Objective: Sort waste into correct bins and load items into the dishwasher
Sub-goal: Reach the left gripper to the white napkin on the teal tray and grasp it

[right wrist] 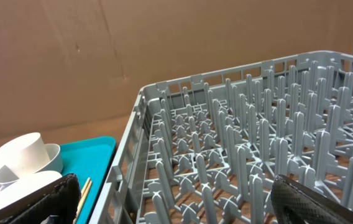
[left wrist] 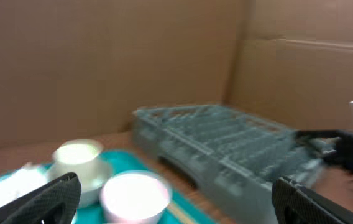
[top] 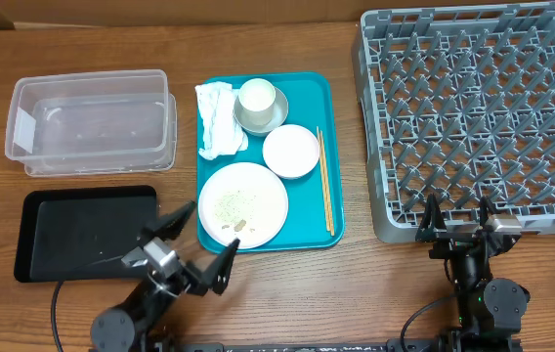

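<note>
**Both claws spread wide and empty; waste and dishes all sit on the teal tray**

The left gripper (top: 210,227) is at the table's (top: 356,293) robot-side edge. Its fingers are wide apart with nothing between them, and it hangs over the gap between the black tray (top: 82,230) and the near-left corner of the teal tray (top: 302,93). The right gripper (top: 456,207) is also at the robot-side edge. Its fingers are wide apart and empty, just at the near wall of the dish rack (top: 473,108).

The dish rack fills the table's far-right corner, with only its pegs in it. The clear tub (top: 92,117) is at the far-left of the table, and the black tray is near-left, just in front of it. Neither holds any item.

The teal tray is mid-table.
- The crumpled napkin (top: 217,119) lies in its far-left corner.
- The cup (top: 256,98) stands upright inside a small bowl (top: 277,117), touching the napkin's right side.
- The second bowl (top: 290,151) is near the tray's middle, right of the napkin.
- The plate (top: 258,200) sits in the near-left corner, with the grains (top: 229,205) scattered on its left half.
- The chopsticks (top: 324,181) lie along the tray's right edge.

The left wrist view is blurred and shows the cup, the bowls and the rack beyond.
</note>
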`<action>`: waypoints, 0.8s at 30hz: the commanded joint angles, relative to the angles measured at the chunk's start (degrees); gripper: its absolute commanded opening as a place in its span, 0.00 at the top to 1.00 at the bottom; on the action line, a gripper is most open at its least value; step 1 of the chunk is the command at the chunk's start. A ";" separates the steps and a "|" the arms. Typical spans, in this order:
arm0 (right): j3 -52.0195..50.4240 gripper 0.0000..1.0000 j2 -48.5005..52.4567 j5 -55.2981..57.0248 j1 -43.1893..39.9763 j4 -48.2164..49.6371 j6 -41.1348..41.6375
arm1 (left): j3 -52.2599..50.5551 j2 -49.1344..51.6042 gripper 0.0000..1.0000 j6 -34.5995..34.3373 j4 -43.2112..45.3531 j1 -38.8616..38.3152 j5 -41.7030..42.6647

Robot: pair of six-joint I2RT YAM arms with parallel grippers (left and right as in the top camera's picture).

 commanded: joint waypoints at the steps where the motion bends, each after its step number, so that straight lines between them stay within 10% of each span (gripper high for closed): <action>1: -0.57 0.00 -0.39 -0.50 -0.15 0.20 0.31 | -0.15 -0.07 0.00 -9.05 7.76 -0.04 5.92; 12: -0.57 0.00 -0.39 -0.50 -0.15 0.20 0.31 | 11.72 3.50 0.00 1.99 5.51 -0.04 -3.93; 24: -0.57 0.00 -0.39 -0.50 -0.15 0.20 0.31 | 56.78 41.24 0.00 19.87 -47.10 -0.09 -9.22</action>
